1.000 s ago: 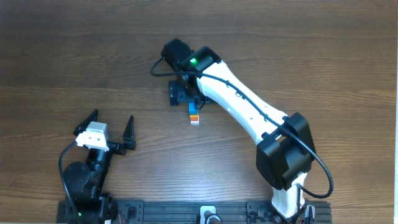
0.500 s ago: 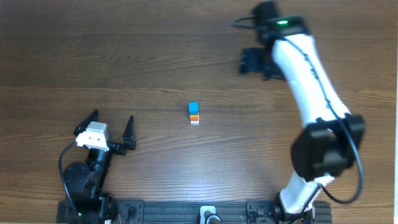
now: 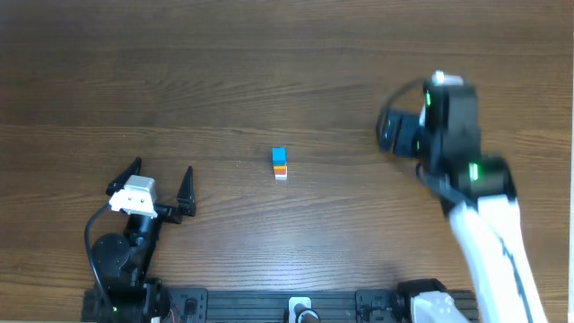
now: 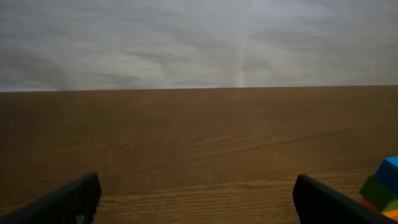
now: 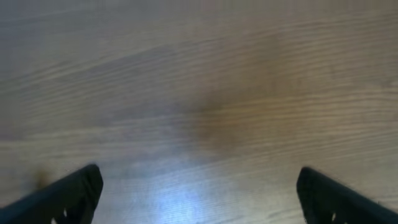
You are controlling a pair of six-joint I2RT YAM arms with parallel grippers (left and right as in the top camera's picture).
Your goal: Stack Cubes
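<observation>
Your stack of cubes (image 3: 280,164) stands alone between the right gripper (image 3: 392,135) and the left gripper (image 3: 161,177), well apart from each; both hang spread and empty, likely so nothing topples it.

White right arm (image 3: 491,235), black joints (green lights)

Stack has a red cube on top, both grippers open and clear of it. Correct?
Not quite. The top cube is blue, not red; the top view shows it. The rest holds: the left gripper and the right gripper are both open and clear of the stack.
</observation>
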